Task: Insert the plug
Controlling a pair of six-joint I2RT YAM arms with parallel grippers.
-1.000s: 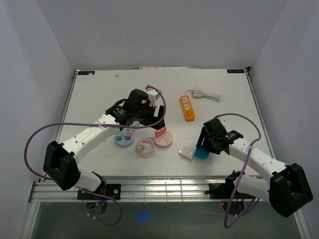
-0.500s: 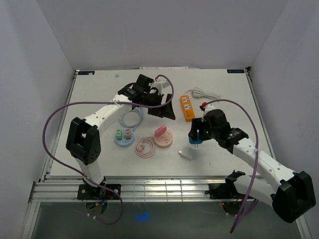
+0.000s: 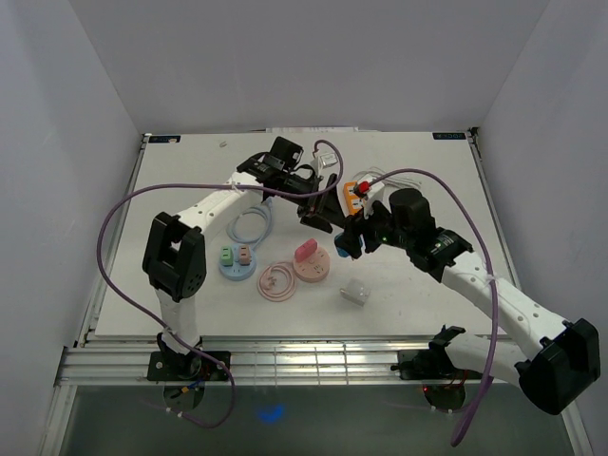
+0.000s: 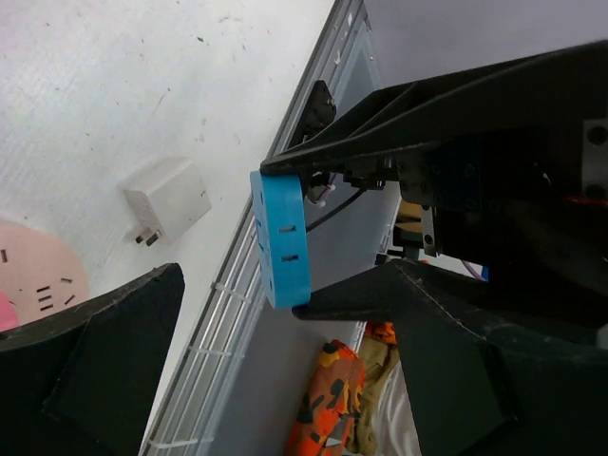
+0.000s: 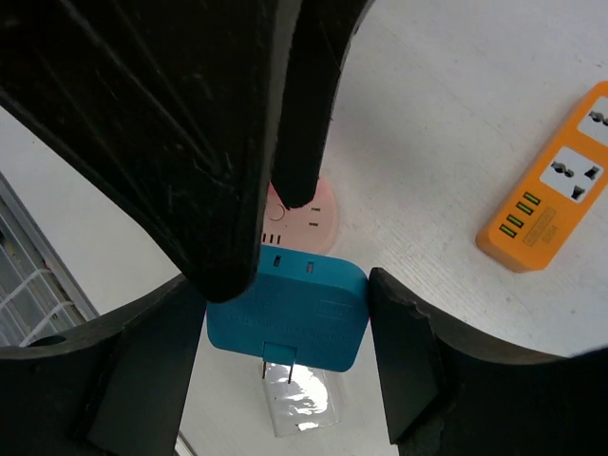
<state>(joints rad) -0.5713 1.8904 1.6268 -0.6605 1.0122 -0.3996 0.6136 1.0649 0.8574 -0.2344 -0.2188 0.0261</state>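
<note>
The right gripper (image 5: pixel 285 334) holds the blue plug (image 4: pixel 283 237) above the bench (image 3: pixel 427 180), its jaws pinching the plug's two narrow sides. In the right wrist view the two metal prongs (image 5: pixel 276 371) point toward the bottom of the picture. The left gripper (image 3: pixel 321 211) hangs just beside the right one over the middle of the bench. Its jaws are spread and hold nothing. From the left wrist camera the plug shows edge-on in the gap between the left fingers (image 4: pixel 95 380), its slotted face toward the lens, gripped only by the right arm's dark fingers.

The orange power strip (image 5: pixel 556 180) lies flat on the bench beyond the two grippers, well apart from the plug. In the top view both grippers cover its near end. A white adapter (image 4: pixel 168 199) lies on the bench below the plug and free of it. The pink disc (image 3: pixel 311 262) lies beside it, partly hidden behind the plug in the right wrist view. Further toward the left arm's side are a coiled pink cable (image 3: pixel 275 282), a blue disc (image 3: pixel 236 263) with small green and pink pieces on it, and a pale coiled cord (image 3: pixel 252 224). In the right wrist view the left gripper's black fingers fill the top of the picture, between the plug and much of the bench.
</note>
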